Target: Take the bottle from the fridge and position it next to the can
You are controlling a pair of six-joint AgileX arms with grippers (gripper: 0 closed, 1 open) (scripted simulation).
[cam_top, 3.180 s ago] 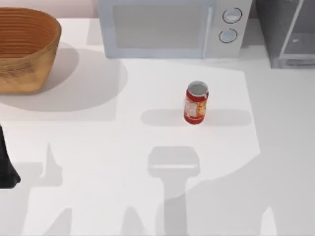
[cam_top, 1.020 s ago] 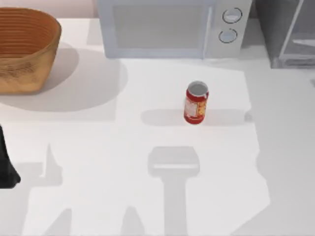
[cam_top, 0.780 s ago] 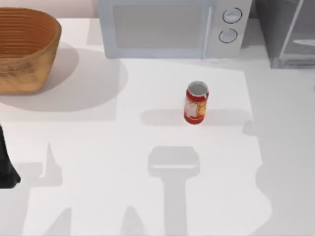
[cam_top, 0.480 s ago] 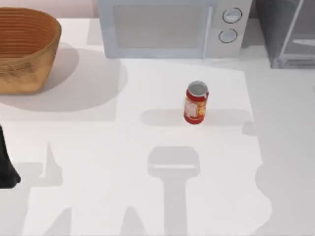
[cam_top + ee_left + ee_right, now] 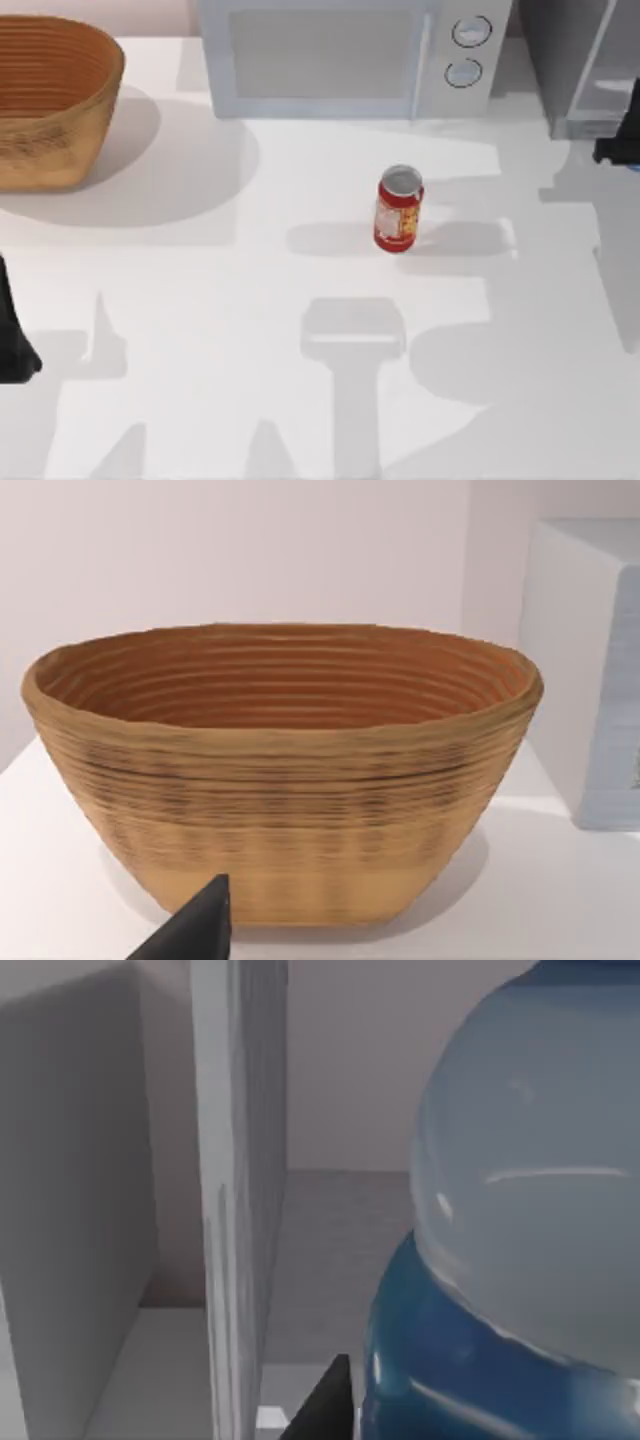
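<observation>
The clear blue bottle looms very close in the right wrist view, inside the grey fridge, beside its pale door frame. A dark part of my right gripper sits right against the bottle's lower side. From above, my right arm reaches in from the right edge, in front of the fridge. The red can stands upright mid-table, well left of that arm. My left arm is parked at the left edge.
A white microwave with two knobs stands at the back, left of the fridge. A woven basket sits at the back left and faces the left wrist camera. Open table surrounds the can.
My right arm has come into the top view at the right edge by the fridge. Its shadow has spread across the table right of the can. The can and left arm stayed put.
</observation>
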